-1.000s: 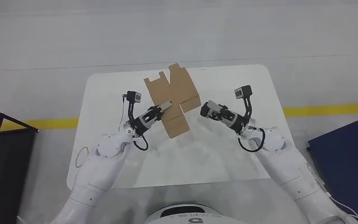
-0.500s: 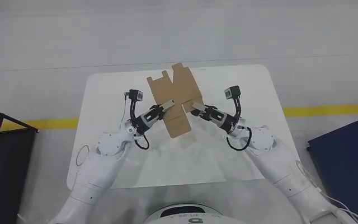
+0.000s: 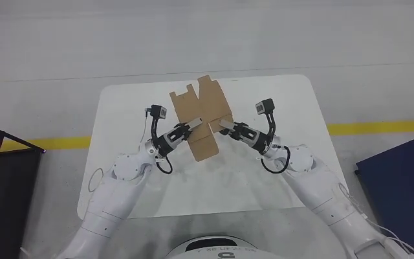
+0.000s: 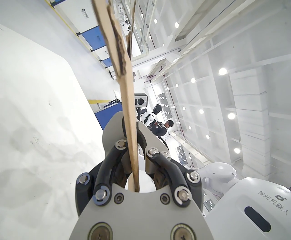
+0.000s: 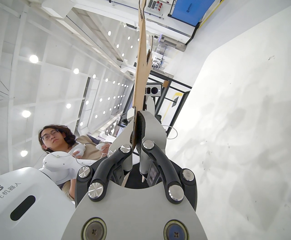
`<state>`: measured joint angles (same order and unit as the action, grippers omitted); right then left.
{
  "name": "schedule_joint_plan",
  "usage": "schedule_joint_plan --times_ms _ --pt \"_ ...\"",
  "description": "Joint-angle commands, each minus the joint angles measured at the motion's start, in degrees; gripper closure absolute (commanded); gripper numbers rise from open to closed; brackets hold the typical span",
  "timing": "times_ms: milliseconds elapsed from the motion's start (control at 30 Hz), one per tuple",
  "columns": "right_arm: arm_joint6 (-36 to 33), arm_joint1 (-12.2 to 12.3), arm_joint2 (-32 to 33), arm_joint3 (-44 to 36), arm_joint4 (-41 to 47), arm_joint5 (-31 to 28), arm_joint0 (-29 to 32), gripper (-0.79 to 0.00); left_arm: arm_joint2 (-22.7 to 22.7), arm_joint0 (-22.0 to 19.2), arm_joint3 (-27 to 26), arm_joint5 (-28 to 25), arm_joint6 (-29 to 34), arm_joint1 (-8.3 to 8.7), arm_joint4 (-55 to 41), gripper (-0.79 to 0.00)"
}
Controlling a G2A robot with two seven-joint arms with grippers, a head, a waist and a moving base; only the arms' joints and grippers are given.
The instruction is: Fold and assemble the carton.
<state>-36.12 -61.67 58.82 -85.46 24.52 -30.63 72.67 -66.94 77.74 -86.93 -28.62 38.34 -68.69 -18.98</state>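
Brown, flat corrugated carton (image 3: pixel 207 103) is pinched at opposite edges by both left and right jaws.

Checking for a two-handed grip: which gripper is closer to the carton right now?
Neither left nor right is closer: both touch it. The left gripper is shut on the left edge of the carton, and the right gripper is shut on its right edge.

Honestly, I can properly read 智元机器人 on the robot body. There's a short line of white print on the blue panels (image 4: pixel 91 35) along the far wall. There's another on the blue board (image 5: pixel 193 9) in the right wrist view. Both are way too small to make out.
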Motion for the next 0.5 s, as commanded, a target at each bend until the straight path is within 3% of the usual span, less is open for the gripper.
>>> schedule_joint_plan --times_ms 0,33,67,467 --pt "-0.21 -0.04 0.33 0.08 0.09 -0.34 0.13 0.000 -0.22 0.02 0.31 0.87 0.83 0.11 -0.15 0.000" --pt "-0.31 -0.04 0.52 0.09 0.10 -0.48 0.23 0.000 -0.36 0.12 0.40 1.30 0.91 0.15 -0.49 -0.292" --pt "-0.36 -0.03 0.77 0.14 0.03 -0.61 0.36 0.000 -0.69 0.15 0.63 1.76 0.91 0.22 -0.41 -0.785" --pt "-0.41 0.35 4.22 1.21 -3.65 -1.94 2.24 0.000 -6.03 2.96 1.61 3.62 1.47 1.16 -5.09 -0.785"
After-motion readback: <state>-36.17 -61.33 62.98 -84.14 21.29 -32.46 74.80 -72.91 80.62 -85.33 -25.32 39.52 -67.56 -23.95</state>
